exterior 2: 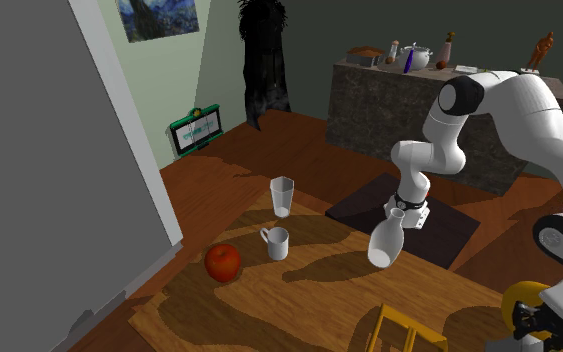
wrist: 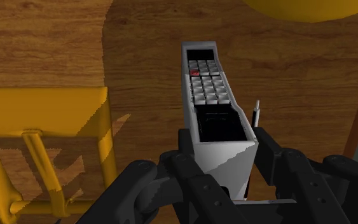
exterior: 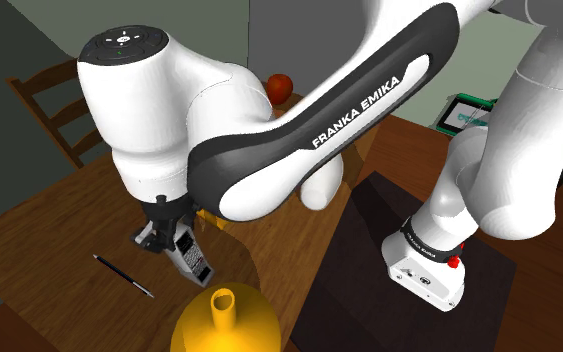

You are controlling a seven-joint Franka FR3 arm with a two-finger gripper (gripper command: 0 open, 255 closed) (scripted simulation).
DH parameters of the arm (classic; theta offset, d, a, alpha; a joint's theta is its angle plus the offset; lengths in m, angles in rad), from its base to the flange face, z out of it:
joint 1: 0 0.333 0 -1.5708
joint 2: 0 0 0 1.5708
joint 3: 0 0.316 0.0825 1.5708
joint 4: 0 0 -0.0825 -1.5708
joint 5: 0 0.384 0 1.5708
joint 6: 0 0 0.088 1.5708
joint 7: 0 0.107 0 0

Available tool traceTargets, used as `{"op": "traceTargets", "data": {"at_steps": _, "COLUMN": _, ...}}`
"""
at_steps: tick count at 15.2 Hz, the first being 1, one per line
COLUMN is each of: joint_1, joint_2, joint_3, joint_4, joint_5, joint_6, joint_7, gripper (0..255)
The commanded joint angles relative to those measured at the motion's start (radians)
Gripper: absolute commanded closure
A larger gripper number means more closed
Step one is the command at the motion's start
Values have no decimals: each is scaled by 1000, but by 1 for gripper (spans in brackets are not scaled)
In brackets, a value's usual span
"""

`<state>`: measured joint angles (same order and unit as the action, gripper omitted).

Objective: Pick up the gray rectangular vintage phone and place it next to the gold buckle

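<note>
Our gripper [wrist: 225,159] is clamped on the gray phone [wrist: 212,95]. The fingers pinch its narrow sides at the upper end, so the keypad faces the hand and the long body juts out ahead. The phone hangs tilted over the wooden table [exterior: 49,250], just beside the yellow vase [exterior: 224,318], with a pen [exterior: 122,275] near on the shoulder view's left. We judge the grasp made; carrying it to the buckle remains.
</note>
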<state>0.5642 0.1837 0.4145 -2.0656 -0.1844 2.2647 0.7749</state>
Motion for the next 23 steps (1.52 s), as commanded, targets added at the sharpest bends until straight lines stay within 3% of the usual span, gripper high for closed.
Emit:
{"op": "traceTargets", "data": {"at_steps": 1, "joint_1": 0, "joint_2": 1, "joint_3": 0, "joint_4": -1, "joint_5": -1, "joint_6": 2, "joint_7": 1, "gripper": 255}}
{"op": "traceTargets", "data": {"at_steps": 5, "joint_1": 0, "joint_2": 1, "joint_3": 0, "joint_4": -1, "joint_5": -1, "joint_6": 2, "joint_7": 1, "gripper": 255}}
{"op": "traceTargets", "data": {"at_steps": 6, "joint_1": 0, "joint_2": 1, "joint_3": 0, "joint_4": 0, "joint_5": -1, "joint_6": 1, "joint_7": 1, "gripper": 0}}
{"op": "traceTargets", "data": {"at_steps": 11, "joint_1": 0, "joint_2": 1, "joint_3": 0, "joint_4": -1, "joint_5": -1, "joint_6": 2, "joint_7": 1, "gripper": 0}}
{"op": "traceTargets", "data": {"at_steps": 15, "joint_1": -5, "joint_2": -69, "joint_3": 12, "joint_4": 49, "joint_5": 46, "joint_6": -109, "joint_7": -30, "gripper": 0}}
{"op": "traceTargets", "data": {"at_steps": 23, "joint_1": -5, "joint_2": -69, "joint_3": 12, "joint_4": 49, "joint_5": 46, "joint_6": -109, "joint_7": -30, "gripper": 0}}
